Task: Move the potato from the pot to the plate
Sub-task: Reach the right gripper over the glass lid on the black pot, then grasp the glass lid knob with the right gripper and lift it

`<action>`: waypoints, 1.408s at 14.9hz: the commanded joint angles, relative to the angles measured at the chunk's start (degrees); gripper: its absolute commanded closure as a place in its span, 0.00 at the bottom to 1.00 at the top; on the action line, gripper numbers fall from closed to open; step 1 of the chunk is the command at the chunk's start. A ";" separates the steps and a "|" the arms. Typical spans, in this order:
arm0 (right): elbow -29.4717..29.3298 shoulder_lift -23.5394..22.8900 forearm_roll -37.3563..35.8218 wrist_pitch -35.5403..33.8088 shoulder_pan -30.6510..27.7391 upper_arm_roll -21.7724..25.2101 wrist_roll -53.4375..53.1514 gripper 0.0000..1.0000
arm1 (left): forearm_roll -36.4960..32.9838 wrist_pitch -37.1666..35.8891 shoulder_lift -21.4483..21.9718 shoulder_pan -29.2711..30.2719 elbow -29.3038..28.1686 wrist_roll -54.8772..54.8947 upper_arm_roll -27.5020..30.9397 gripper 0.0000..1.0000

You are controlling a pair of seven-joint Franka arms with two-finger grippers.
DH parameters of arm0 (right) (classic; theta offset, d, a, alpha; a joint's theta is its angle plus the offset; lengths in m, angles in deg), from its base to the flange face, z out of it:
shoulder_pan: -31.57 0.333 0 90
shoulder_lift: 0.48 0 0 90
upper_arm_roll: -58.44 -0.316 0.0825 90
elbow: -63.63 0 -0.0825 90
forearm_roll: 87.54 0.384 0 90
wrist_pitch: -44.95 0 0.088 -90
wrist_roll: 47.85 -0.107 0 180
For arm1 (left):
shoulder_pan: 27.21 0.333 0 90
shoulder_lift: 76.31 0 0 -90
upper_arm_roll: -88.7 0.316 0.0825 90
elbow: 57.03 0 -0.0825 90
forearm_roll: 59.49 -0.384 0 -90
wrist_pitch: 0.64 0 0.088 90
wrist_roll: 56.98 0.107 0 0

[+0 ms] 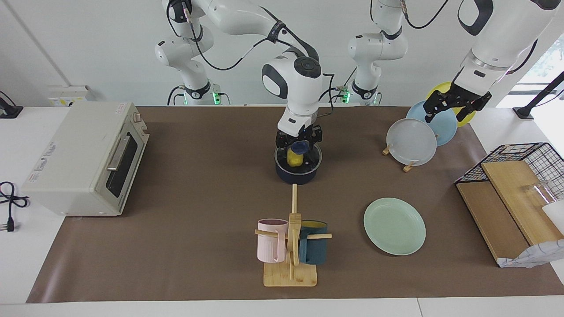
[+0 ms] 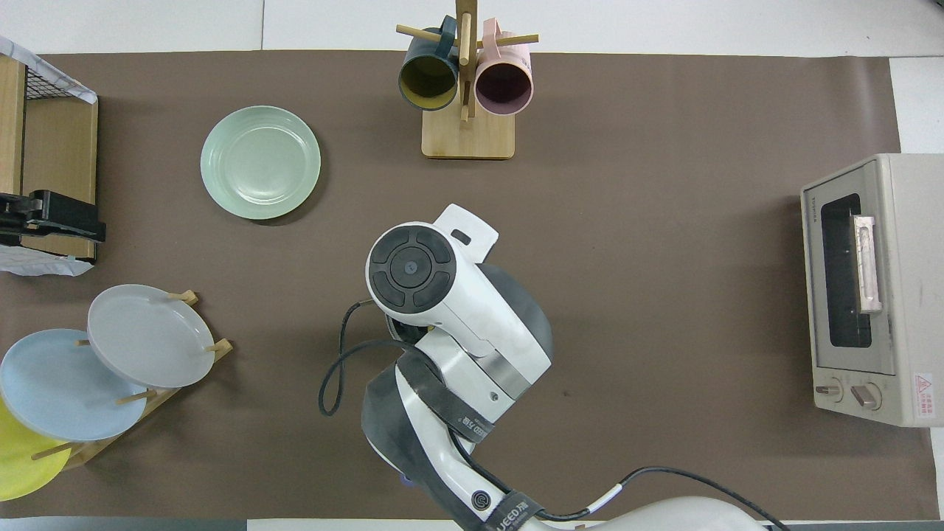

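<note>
Though plainly seen through the glass lid [image 1: 313, 159], lies shut inside the pot [image 1: 294, 177] at mid-table as a yellow lump: potato [image 1: 294, 157], not yet reachable. Hence, by judgement, going for the lid's blue knob [image 1: 301, 145] first and not for the food.

Reaches in from the right arm's base, elbow high and wrist bent straight down. Places the right gripper [image 1: 298, 141] directly over the lid, fingers spread wide on either side of the knob. Holds nothing; cannot tell whether touching the knob. Hides the pot almost entirely in the overhead view.

In the facing view, finds the plate [image 1: 394, 226] at about four o'clock from the pot, well apart, bare and flat on the mat. Looks an easy place to set down into once the pot is uncovered. Puts the mug rack [image 1: 290, 268] at six o'clock from the pot, probably clear of that carry.

Waits raised at about two o'clock from the pot, over the upright plates [image 1: 412, 141]: left gripper [image 1: 457, 107], open and empty.
</note>
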 commanded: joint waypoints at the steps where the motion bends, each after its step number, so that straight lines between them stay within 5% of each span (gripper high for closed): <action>1: 4.56 2.66 -0.69 3.03 0.78 0.13 -1.30 0.00 | -1.13 -0.70 0.66 -0.11 0.11 -0.70 0.15 0.00; 5: 4.83 2.75 -0.78 3.12 0.96 0.13 -1.22 0.04 | -1.13 -0.61 0.75 -0.11 0.11 -0.88 0.33 0.00; 10: 4.30 2.66 -0.87 3.03 0.79 0.21 -0.51 0.67 | -1.05 -0.26 0.75 -0.02 0.11 -0.88 0.42 0.00; 12: 3.78 2.49 -0.87 2.60 0.70 0.21 -0.43 0.80 | -1.05 -0.26 0.93 -0.02 0.03 -0.88 0.42 0.00; 15: -0.16 2.66 -0.87 -0.46 -0.35 0.65 0.62 0.82 | -0.96 -0.17 1.01 -0.11 -0.41 -0.97 0.42 0.00; 21: -4.05 3.89 -0.34 -7.50 -13.60 0.65 18.43 0.82 | -0.96 -0.35 1.28 -0.46 -0.94 -1.05 0.42 0.00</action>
